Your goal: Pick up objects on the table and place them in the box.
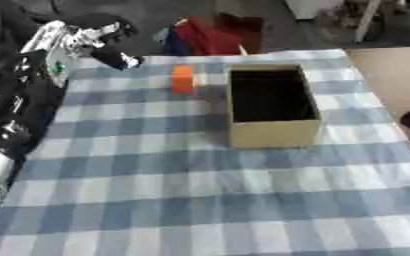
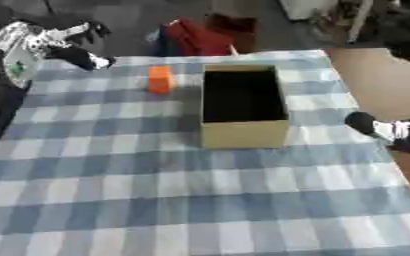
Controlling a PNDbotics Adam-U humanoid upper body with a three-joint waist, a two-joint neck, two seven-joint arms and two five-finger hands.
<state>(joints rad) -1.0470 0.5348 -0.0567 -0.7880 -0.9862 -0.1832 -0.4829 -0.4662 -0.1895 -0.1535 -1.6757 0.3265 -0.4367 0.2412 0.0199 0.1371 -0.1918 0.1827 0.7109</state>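
Orange block (image 1: 183,79) stands on the checked desk (image 1: 208,200) just left of the box (image 1: 272,106), near the raised left robot hand (image 1: 112,47); finger state unclear.

The box (image 1: 273,107) stands on the table (image 1: 200,200), in its far half and a little right of the middle; the block (image 1: 183,79) stands on the table just left of the box, near its far left corner — apart from it; the left hand (image 1: 112,42) is above the far left corner of the table, left of the block; the right hand (image 2: 383,129) is at the right edge — beside the box's near end.
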